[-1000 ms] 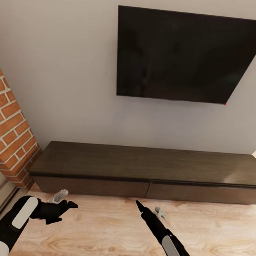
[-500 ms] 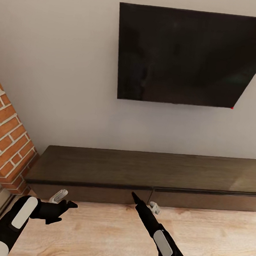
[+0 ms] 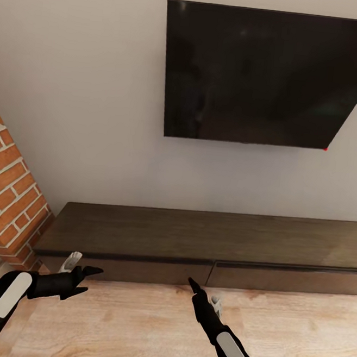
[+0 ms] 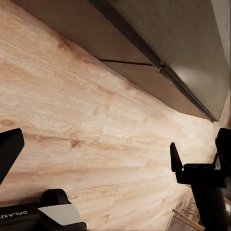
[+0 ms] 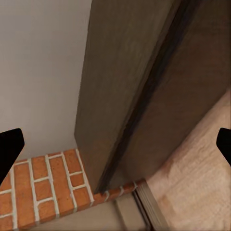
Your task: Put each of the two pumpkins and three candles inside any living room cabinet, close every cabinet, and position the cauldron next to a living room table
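The cabinet (image 3: 205, 241) runs long and low along the far wall, its length stretching left to right, and its right end is cut off at the picture's edge. Both drawer fronts sit flush and shut, meeting at a thin seam (image 3: 210, 273) near the middle; what lies inside cannot be seen. Above it hangs a dark television (image 3: 264, 77), also cropped at the right.

The left gripper (image 3: 79, 272) hovers over the wooden floor (image 3: 131, 327) just before the cabinet's left end, its fingers spread wide with nothing between them. The right gripper (image 3: 202, 295) points at the seam, close to the drawer front; its fingers are likewise parted and empty.

A brick pillar (image 3: 8, 184) crowds the left side, touching the cabinet's end. Bare floor lies open in front, near both arms.
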{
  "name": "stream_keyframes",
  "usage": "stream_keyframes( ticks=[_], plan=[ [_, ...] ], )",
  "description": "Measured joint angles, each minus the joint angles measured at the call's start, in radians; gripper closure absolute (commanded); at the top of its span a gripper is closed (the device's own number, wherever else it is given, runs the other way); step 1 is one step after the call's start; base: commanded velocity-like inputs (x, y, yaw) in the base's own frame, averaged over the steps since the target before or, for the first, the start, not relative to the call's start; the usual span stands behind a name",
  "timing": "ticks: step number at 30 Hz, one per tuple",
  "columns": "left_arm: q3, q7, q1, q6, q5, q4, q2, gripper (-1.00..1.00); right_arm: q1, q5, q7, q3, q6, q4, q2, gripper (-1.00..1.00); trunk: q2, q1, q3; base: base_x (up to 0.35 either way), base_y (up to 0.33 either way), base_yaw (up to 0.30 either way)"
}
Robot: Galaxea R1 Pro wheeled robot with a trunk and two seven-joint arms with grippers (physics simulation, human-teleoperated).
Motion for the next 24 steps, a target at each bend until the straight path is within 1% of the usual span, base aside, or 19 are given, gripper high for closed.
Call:
stream_keyframes(
  ticks=[3,5,8,9,10,11,12,13,14,15,17,20,24],
  plan=[
    [0.0,-0.01,0.001,0.0,0.0,0.0,0.001,-1.0,0.0,-0.002,-0.001,-0.006,-0.002,0.001,0.002,-1.0,-0.021,0.012,-0.009,0.0,0.0,0.0],
    [-0.001,-0.016,0.008,0.0,-0.001,0.0,0.002,-1.0,0.0,-0.003,-0.001,-0.042,-0.005,0.001,0.005,-1.0,-0.035,0.019,-0.016,0.0,0.0,0.0],
    [-0.001,-0.022,0.018,0.0,0.008,0.0,0.002,-1.0,0.001,-0.005,0.001,-0.113,-0.006,0.001,0.006,-1.0,-0.056,0.031,-0.025,0.0,0.0,0.0],
    [-0.002,-0.027,0.019,0.0,0.011,0.0,0.002,-1.0,0.001,-0.005,0.001,-0.126,-0.006,0.001,0.006,-1.0,-0.063,0.035,-0.028,0.0,0.0,0.0],
    [-0.002,-0.059,0.022,0.0,0.02,0.0,0.002,-1.0,0.001,-0.005,0.004,-0.159,-0.008,0.001,0.007,-1.0,-0.07,0.038,-0.031,0.0,0.0,0.0],
    [-0.003,-0.086,0.025,0.0,0.022,0.0,0.002,-1.0,0.001,-0.006,0.005,-0.177,-0.01,0.001,0.007,-1.0,-0.077,0.042,-0.034,0.0,0.0,0.0],
    [-0.003,-0.103,0.028,0.0,0.023,0.0,0.002,-1.0,0.001,-0.006,0.006,-0.183,-0.014,0.001,0.007,-1.0,-0.084,0.046,-0.038,0.0,0.0,0.0],
    [-0.003,-0.15,0.037,0.0,0.025,0.0,0.002,-1.0,0.002,-0.007,0.009,-0.197,-0.032,0.001,0.008,-1.0,-0.091,0.05,-0.041,0.0,0.0,0.0],
    [-0.003,-0.178,0.041,0.0,0.025,0.0,0.002,-1.0,0.002,-0.008,0.01,-0.203,-0.052,0.001,0.008,-1.0,-0.098,0.054,-0.044,0.0,0.0,0.0],
    [-0.004,-0.189,0.042,0.0,0.024,0.0,0.003,-1.0,0.002,-0.01,0.011,-0.205,-0.063,0.001,0.009,-1.0,-0.105,0.057,-0.047,0.0,0.0,0.0],
    [-0.004,-0.217,0.045,0.0,0.022,0.0,0.006,-1.0,0.003,-0.027,0.015,-0.211,-0.099,0.001,0.012,-1.0,-0.119,0.065,-0.053,0.0,0.0,0.0],
    [-0.004,-0.229,0.048,0.0,0.023,0.0,0.011,-1.0,0.003,-0.045,0.017,-0.21,-0.113,0.0,0.018,-1.0,-0.14,0.077,-0.063,0.0,0.0,0.0],
    [-0.005,-0.234,0.049,0.0,0.024,0.0,0.019,-1.0,0.0,-0.04,0.007,-0.203,-0.112,-0.002,0.02,-1.0,-0.168,0.092,-0.075,0.0,0.0,0.0]
  ],
)
